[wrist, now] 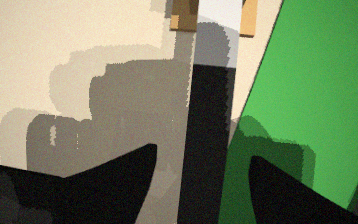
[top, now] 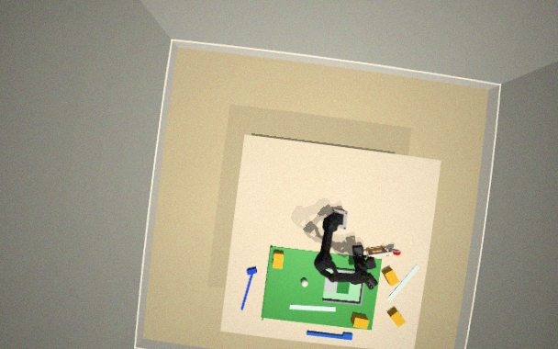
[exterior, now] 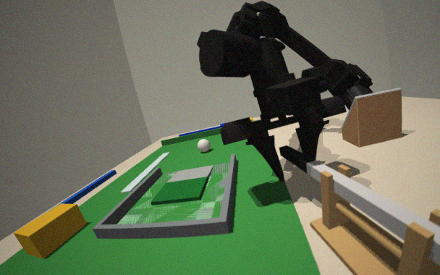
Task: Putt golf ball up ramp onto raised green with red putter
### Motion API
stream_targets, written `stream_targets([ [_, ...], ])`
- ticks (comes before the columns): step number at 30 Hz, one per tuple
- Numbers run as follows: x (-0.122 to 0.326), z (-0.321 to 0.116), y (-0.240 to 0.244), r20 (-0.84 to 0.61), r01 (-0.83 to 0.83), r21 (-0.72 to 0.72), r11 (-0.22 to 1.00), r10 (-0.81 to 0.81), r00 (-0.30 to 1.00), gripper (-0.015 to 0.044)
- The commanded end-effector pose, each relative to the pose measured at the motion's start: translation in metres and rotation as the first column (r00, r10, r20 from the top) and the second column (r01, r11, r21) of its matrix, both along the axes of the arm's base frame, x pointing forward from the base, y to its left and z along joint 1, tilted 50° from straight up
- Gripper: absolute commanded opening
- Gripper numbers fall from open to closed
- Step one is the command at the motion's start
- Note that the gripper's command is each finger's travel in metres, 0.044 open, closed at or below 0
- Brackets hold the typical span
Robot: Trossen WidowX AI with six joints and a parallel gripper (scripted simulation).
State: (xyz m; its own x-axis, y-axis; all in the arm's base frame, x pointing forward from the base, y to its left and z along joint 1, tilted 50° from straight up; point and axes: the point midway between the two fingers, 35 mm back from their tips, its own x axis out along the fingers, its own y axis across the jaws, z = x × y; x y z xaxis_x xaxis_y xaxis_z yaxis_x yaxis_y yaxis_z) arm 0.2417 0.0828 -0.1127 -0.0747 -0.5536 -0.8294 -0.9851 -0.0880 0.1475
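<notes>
You could see the red putter (wrist: 207,125) as a dark grip and pale shaft resting on its wooden rack (exterior: 356,231), head visible only from above, while your gripper (wrist: 202,187) stood half-closed astride that grip without touching, beside the green mat (exterior: 278,235).

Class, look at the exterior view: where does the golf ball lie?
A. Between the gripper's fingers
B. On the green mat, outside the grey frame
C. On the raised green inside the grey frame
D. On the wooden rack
B: the ball sits on the mat, beyond the far end of the frame.
</notes>
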Motion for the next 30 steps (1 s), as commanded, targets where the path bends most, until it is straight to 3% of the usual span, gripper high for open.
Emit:
stream_targets([
  [1,0.000,0.000,0.000,0.000,0.000,0.000,1.000,0.000,1.000,0.0125],
  [4,0.000,0.000,0.000,0.000,0.000,0.000,1.000,0.000,1.000,0.0046],
  [11,0.000,0.001,0.001,0.000,0.000,0.000,1.000,0.000,1.000,0.0000],
  [30,0.003,0.065,0.076,-0.003,0.001,0.004,1.000,-0.001,1.000,0.0000],
])
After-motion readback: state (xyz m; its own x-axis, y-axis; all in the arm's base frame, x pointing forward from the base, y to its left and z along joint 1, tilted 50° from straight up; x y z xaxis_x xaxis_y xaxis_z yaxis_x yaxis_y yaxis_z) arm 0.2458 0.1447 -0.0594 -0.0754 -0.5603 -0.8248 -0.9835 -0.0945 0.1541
